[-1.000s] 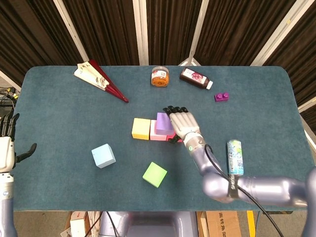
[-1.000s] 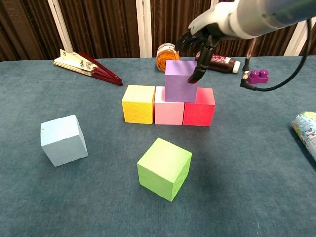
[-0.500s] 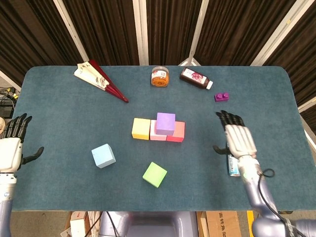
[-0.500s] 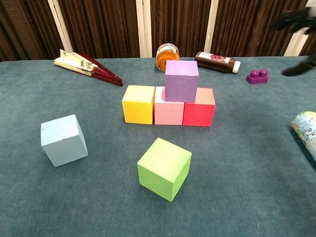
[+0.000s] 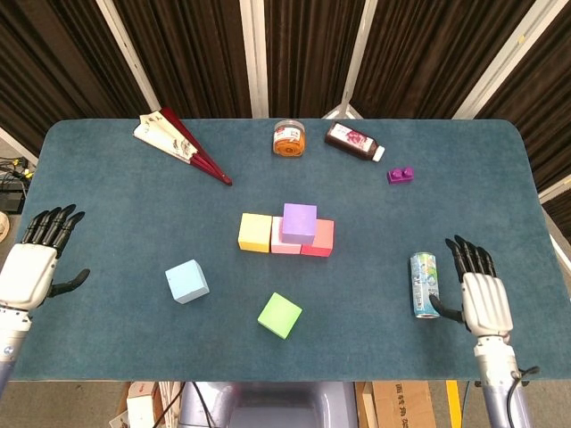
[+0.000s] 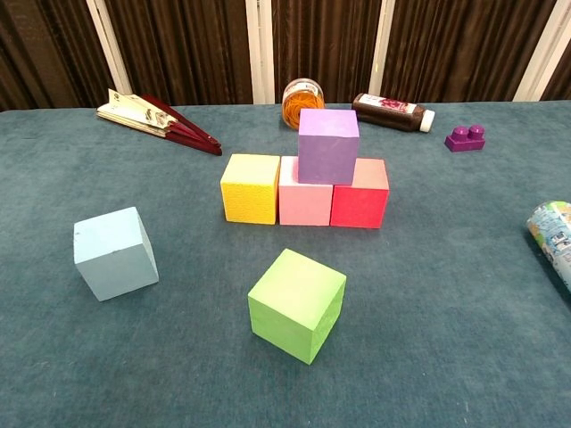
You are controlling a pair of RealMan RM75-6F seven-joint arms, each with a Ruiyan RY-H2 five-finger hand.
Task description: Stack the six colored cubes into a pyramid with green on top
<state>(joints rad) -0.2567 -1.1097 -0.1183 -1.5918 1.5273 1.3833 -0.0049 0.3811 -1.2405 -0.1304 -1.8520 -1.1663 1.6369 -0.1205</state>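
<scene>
I see the yellow cube [image 6: 251,187], pink cube [image 6: 305,202] and red cube [image 6: 360,193] standing touching in a row near the middle of the tabletop [image 5: 116,205], with the purple cube [image 6: 327,145] resting on top across the pink and red ones. The green cube [image 6: 297,304] lies tilted in front of the row, apart from it, and the light blue cube [image 6: 115,252] sits further to the left. My left robot hand [image 5: 34,266] hovers at the left edge, released, fingers spread and holding nothing. My right robot hand [image 5: 483,300] is near the right edge, fingers also apart and empty, just beside the can [image 5: 425,284] lying there. Along the far side I see a folded fan [image 5: 183,145], an orange jar [image 5: 289,138], a dark bottle [image 5: 353,141] and a small purple brick [image 5: 400,175].
</scene>
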